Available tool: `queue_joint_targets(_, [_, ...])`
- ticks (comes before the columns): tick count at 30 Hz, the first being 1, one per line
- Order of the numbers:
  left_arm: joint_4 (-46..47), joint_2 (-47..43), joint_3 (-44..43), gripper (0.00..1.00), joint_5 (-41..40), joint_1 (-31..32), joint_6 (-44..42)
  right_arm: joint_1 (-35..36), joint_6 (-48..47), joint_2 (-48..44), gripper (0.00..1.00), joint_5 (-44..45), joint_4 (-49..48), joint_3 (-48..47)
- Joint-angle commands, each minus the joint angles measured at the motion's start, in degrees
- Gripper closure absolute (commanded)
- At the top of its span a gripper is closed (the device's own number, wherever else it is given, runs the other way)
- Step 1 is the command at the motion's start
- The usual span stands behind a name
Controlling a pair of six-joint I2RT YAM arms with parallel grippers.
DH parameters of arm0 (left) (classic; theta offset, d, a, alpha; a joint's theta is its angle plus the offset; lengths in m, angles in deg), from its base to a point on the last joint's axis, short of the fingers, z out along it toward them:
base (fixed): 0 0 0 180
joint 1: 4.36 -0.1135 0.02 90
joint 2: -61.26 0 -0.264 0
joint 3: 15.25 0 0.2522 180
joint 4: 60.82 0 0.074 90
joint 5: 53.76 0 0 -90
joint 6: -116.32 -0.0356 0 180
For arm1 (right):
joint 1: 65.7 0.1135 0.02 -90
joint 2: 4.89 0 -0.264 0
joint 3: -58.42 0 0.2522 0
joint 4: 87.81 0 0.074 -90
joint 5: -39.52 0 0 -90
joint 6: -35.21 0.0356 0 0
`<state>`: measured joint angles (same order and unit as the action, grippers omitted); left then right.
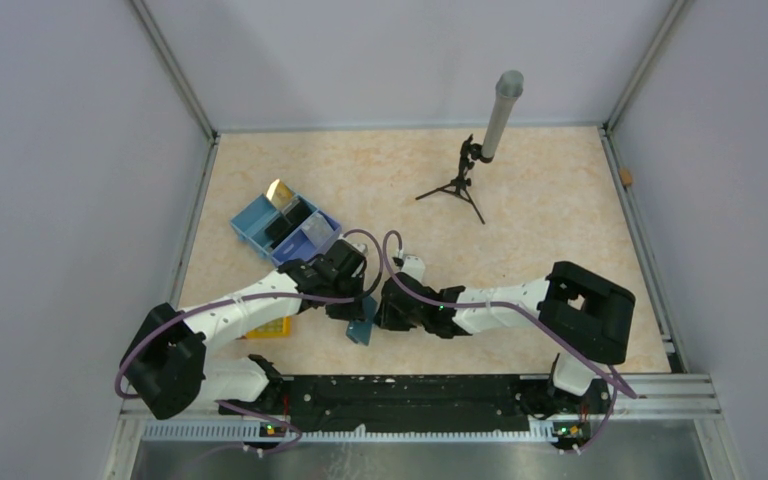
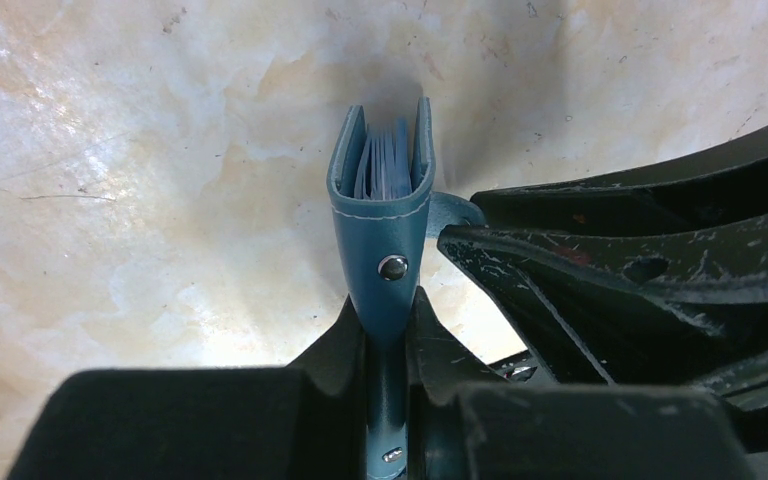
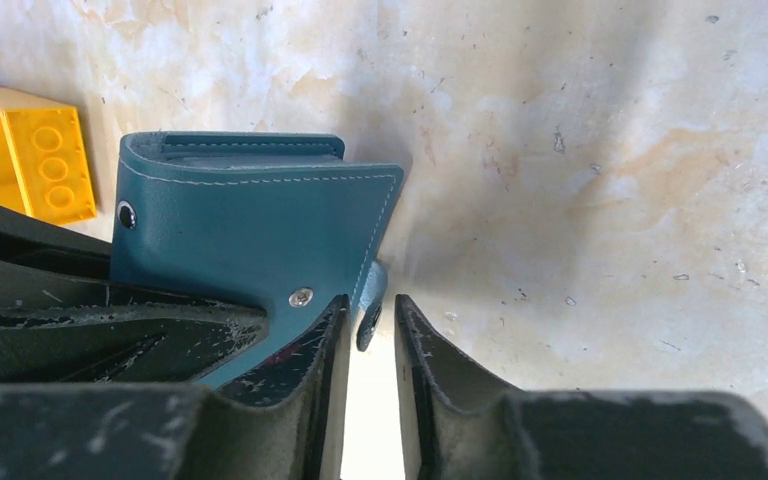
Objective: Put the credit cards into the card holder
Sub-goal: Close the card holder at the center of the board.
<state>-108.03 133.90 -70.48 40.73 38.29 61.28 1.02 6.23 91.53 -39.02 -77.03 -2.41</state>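
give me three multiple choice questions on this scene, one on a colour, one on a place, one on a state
1. What colour is the holder? A red, B teal, C black
2. Where is the gold card? A under the holder, B in the tray, C inside the holder
3. The left gripper is: A wide open, B out of view, C shut on the holder
Answers: 1 B, teal in both wrist views; 2 B, it shows in the tray's far corner; 3 C, it clamps the holder.
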Motion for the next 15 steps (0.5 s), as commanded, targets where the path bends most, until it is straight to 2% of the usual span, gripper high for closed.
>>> queue_joint_targets(1, [0.05,0.56,-0.81,1.0,-1.14,0.49,-0.42,0.7,-0.82,-2.12,0.81,1.8,0.05,-2.07])
queue_joint_targets(5, [-0.03,0.75,-0.83,1.0,-1.06,0.64,-0.42,0.78,-0.82,-2.62,0.87,2.0,-0.44,-1.63])
queue_joint_targets(15, [0.14,1.41,-0.89,1.0,-0.98,0.92,-0.42,1.02,-0.86,-3.87,0.88,2.61,0.41,-1.41])
